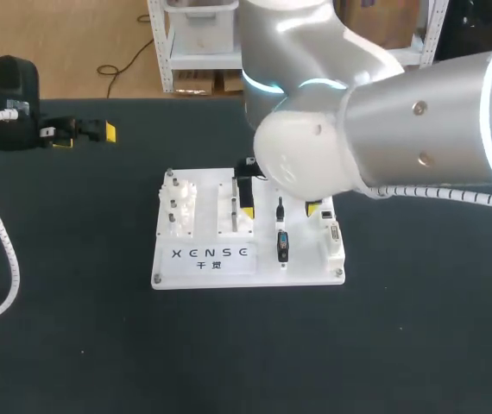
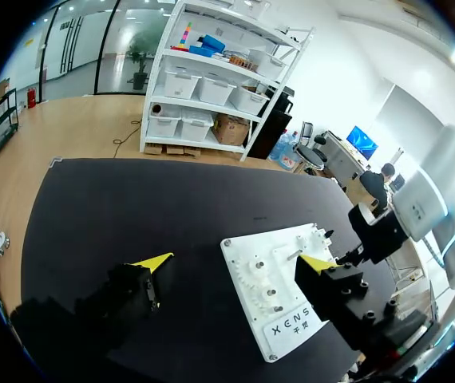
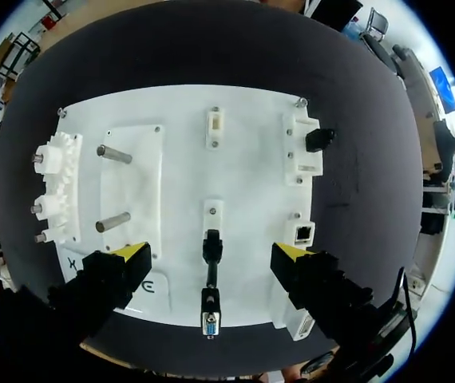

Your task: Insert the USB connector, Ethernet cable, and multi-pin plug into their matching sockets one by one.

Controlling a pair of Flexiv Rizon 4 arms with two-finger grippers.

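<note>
Right fingers (image 3: 136,254) hang spread over the white board (image 3: 243,159), straddling its black plug (image 3: 211,243); left fingers (image 2: 157,260) are spread above the surface (image 2: 132,207).

We record a black table cover (image 1: 65,345), matte, lying under everything. On the white board (image 1: 302,269), along the edge toward our left arm, we see three white gears (image 3: 52,187) set in a row on short shafts. Just beside them is a raised white plate (image 3: 136,191) bearing two metal pegs (image 3: 114,153), apart from each other. Small screws (image 3: 302,101) sit at the board's corners. Dark lettering (image 1: 210,253) runs along the board's near edge.
</note>
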